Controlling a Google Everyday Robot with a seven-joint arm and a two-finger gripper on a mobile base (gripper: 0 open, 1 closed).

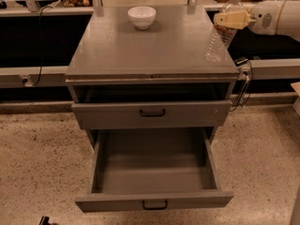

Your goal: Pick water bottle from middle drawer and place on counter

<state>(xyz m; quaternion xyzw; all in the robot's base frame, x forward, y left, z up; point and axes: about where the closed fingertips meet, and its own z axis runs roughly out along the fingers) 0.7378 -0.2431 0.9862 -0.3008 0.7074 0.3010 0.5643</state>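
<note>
The gripper (233, 19) clasped the tilted water bottle (218, 40) at the right edge of the counter (150, 46). The placing step seemed in hand and called for setting it down upright.

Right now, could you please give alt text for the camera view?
The gripper holds the water bottle tilted over the right edge of the counter. A white bowl sits near its back; the middle drawer is open, empty.
</note>
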